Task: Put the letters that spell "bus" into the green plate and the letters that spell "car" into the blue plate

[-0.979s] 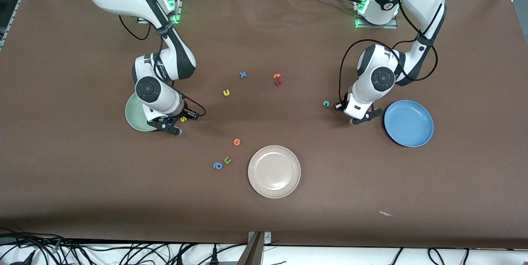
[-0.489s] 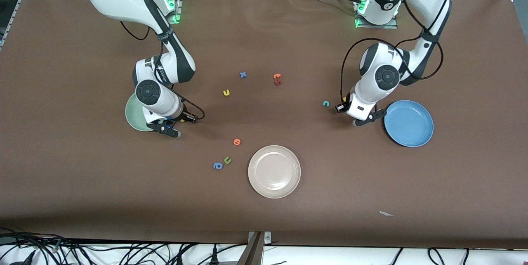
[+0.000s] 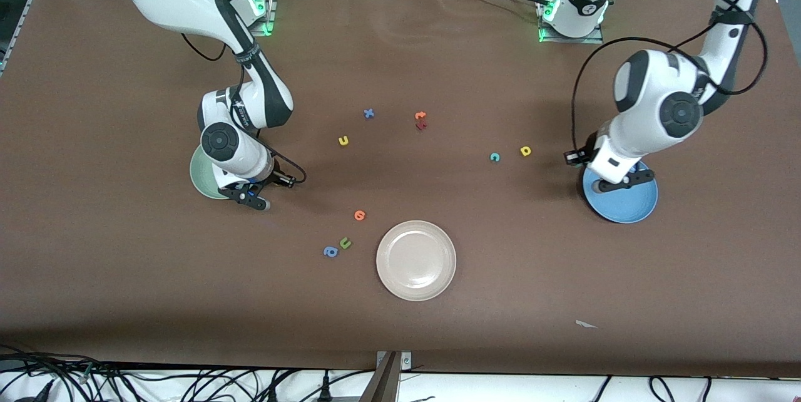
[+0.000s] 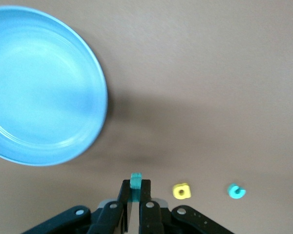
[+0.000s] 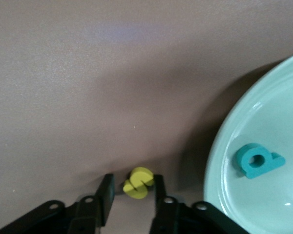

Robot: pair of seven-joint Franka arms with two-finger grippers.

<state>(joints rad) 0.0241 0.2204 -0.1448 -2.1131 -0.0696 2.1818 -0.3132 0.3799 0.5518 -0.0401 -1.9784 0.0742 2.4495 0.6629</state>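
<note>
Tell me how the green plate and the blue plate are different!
The green plate already has a teal letter lying in it, while the blue plate shows nothing inside. The green plate sits toward the right arm's end of the table; the blue plate sits toward the left arm's end. One is pale mint, the other medium blue. Both are round, plain and look the same size.

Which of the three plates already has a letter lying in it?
The green plate: a teal letter lies in it, while the blue plate and beige plate hold none.
</note>
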